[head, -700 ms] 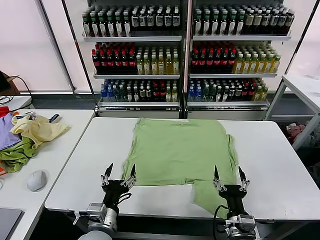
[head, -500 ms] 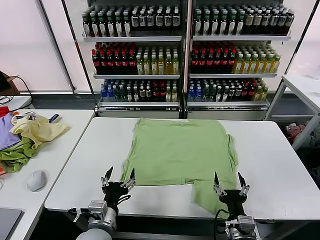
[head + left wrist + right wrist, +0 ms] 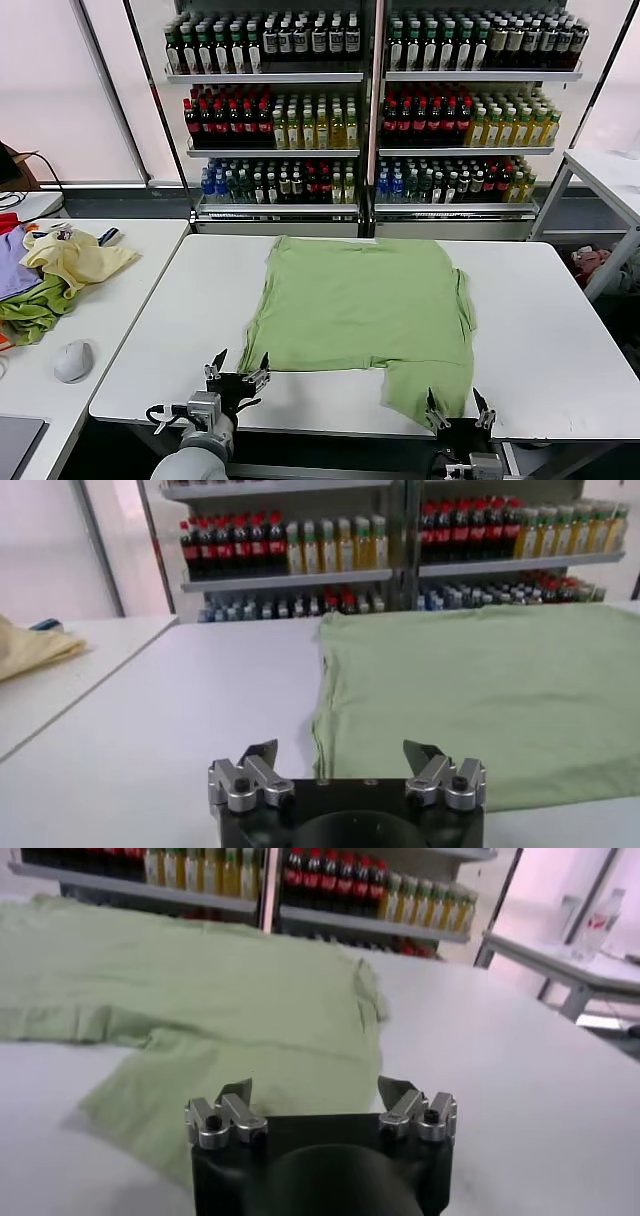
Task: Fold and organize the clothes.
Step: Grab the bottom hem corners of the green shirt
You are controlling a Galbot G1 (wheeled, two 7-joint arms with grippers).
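Polo shirt (image 3: 360, 305) spread flat mid-counter (image 3: 560, 330), long axis running left to right; loose flap hanging toward near-right corner.
Left gripper (image 3: 238, 371) at near edge, fingers (image 3: 258, 752) apart, empty — shirt's near-left corner just ahead and to right.
Right gripper (image 3: 452, 410) low at near edge, fingers (image 3: 235, 1091) apart, empty — flap straight ahead, nearer this arm.
Likely next: grab near hem.

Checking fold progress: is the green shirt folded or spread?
Mostly spread: the green shirt lies flat on the white table, one flap protruding toward the right end effector.
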